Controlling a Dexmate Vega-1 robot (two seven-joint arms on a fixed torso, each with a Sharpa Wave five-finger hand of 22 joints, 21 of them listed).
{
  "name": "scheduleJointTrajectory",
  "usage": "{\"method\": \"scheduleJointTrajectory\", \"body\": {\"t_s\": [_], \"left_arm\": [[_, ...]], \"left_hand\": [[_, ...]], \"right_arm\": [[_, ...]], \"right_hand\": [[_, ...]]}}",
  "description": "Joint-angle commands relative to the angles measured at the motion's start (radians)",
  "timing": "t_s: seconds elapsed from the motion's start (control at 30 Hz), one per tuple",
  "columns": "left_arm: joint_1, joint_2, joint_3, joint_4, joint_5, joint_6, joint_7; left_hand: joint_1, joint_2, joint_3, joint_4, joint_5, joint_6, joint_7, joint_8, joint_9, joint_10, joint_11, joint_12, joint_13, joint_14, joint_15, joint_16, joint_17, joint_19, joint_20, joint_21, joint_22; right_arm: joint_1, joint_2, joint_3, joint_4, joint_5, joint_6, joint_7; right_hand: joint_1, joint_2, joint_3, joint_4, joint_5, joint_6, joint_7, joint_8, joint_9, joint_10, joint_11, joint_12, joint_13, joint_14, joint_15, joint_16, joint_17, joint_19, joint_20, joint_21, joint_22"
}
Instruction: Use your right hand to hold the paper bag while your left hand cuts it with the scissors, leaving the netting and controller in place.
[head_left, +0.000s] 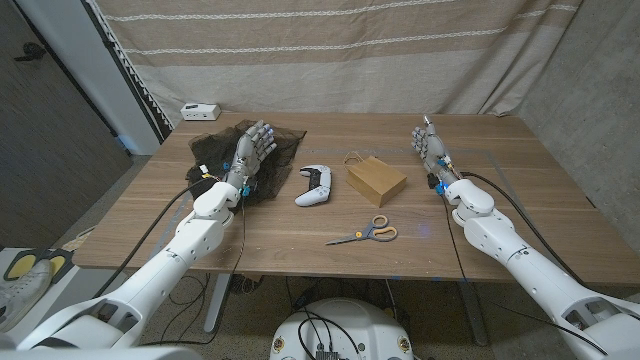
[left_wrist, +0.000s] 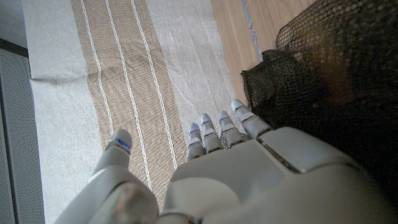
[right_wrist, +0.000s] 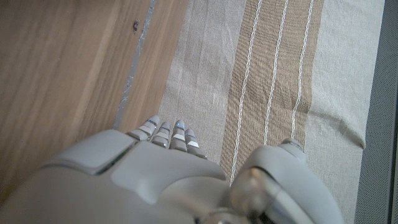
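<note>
- Bag (head_left: 376, 180) is placed centre-table, standing free, with nothing touching it; its handle points far-left. It sits between the two hands, so it can be reached from the right.
- Scissors (head_left: 366, 234) are laid flat just near of the bag, orange handles to the right, blades pointing left. They are untouched, so cutting is judged not yet begun.
- Controller (head_left: 315, 186) is set just left of the bag; netting (head_left: 285, 160) is spread at far left. Both are clear of the likely cut line.
- Left hand (head_left: 250, 150) is held over the netting, fingers (left_wrist: 214, 130) extended and slightly apart, nothing gripped.
- Right hand (head_left: 431, 143) is held up right of the bag, well apart from it, fingers (right_wrist: 165, 134) straight and close together, nothing gripped.
- Both forearms are angled in from the near corners, hands raised at the far side.
</note>
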Motion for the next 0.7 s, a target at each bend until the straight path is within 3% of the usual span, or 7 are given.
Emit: {"method": "scheduleJointTrajectory", "body": {"t_s": [0.03,0.33,0.47,0.7], "left_arm": [[0.005,0.001,-0.004,0.002,-0.009,-0.008,-0.008],[0.01,0.002,-0.013,0.007,-0.014,-0.019,-0.01],[0.011,0.008,-0.013,0.005,-0.013,-0.017,-0.012],[0.014,0.007,-0.018,0.008,-0.018,-0.027,-0.019]], "left_hand": [[0.002,-0.008,0.006,-0.001,0.007,0.006,0.003,0.006,0.005,0.01,-0.001,0.004,0.004,0.009,-0.072,0.007,0.005,0.007,-0.032,0.005,0.002],[0.005,-0.007,0.003,-0.001,0.007,0.006,0.001,0.006,0.005,0.012,0.002,0.005,0.004,0.008,-0.071,0.007,0.005,0.007,-0.032,0.004,0.002],[0.008,-0.006,0.0,0.0,0.007,0.012,0.033,0.007,0.005,0.012,0.0,0.004,0.004,0.007,-0.072,0.007,0.005,0.007,-0.033,0.003,0.003],[0.01,-0.005,-0.002,0.0,0.007,0.011,0.029,0.006,0.004,0.013,-0.001,0.004,0.004,0.004,-0.071,0.005,0.004,0.006,-0.036,0.002,0.003]], "right_arm": [[-0.005,-0.005,-0.002,-0.015,0.0,-0.014,-0.006],[-0.004,-0.007,-0.009,-0.023,-0.013,-0.019,-0.015],[-0.002,-0.007,-0.012,-0.018,-0.013,-0.006,0.003],[0.002,-0.034,-0.03,-0.045,-0.055,-0.012,0.008]], "right_hand": [[0.009,0.002,-0.007,0.0,0.007,-0.001,0.035,0.005,0.002,0.0,0.007,0.004,0.004,-0.011,0.0,0.004,0.002,-0.005,-0.001,0.004,0.003],[0.015,0.004,-0.006,-0.003,0.008,-0.002,0.035,0.004,0.002,0.001,0.008,0.004,0.004,-0.028,-0.002,-0.003,0.002,-0.014,-0.005,-0.006,0.003],[0.02,0.006,-0.004,-0.005,0.009,-0.003,0.034,0.004,0.002,-0.001,0.006,0.003,0.004,-0.03,-0.008,-0.003,0.002,-0.012,-0.007,-0.008,0.003],[0.035,0.01,0.0,-0.013,0.012,-0.025,0.028,-0.002,0.001,-0.023,0.003,-0.006,0.003,-0.052,-0.013,-0.009,0.001,-0.028,-0.014,-0.023,0.003]]}}
